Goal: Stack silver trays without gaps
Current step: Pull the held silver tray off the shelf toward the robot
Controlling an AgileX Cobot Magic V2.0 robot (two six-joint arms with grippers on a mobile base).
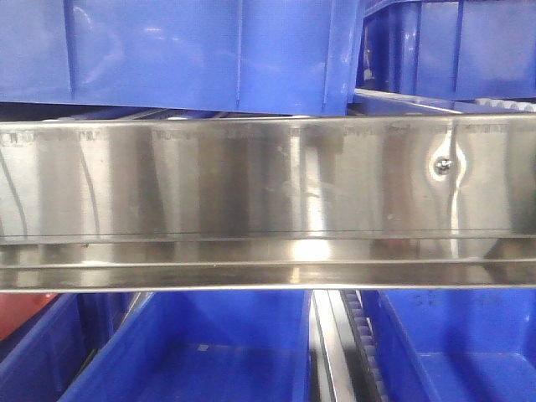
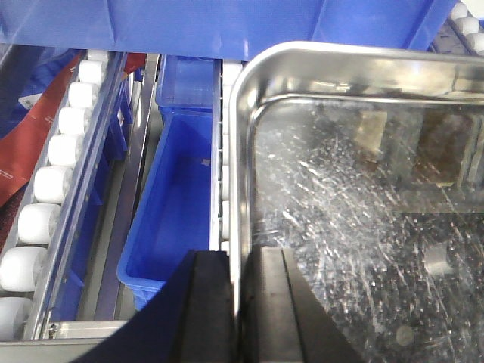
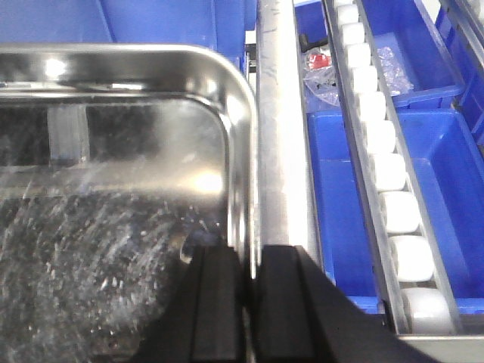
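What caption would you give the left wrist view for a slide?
Left gripper clamps the rim of a silver tray, beside a blue bin and white rollers.

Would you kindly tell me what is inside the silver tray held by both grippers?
Nothing shows inside the silver tray, only its scratched, mirror-like floor. The left gripper and right gripper pinch its side rims. Anything beneath it is hidden.

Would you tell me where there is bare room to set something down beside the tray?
Left of the tray, the long blue bin beside the white rollers looks bare, as does the second blue bin between the steel rail and roller track. Crowded: the far bin with plastic bags, and the tray rims clamped by the left gripper and right gripper.
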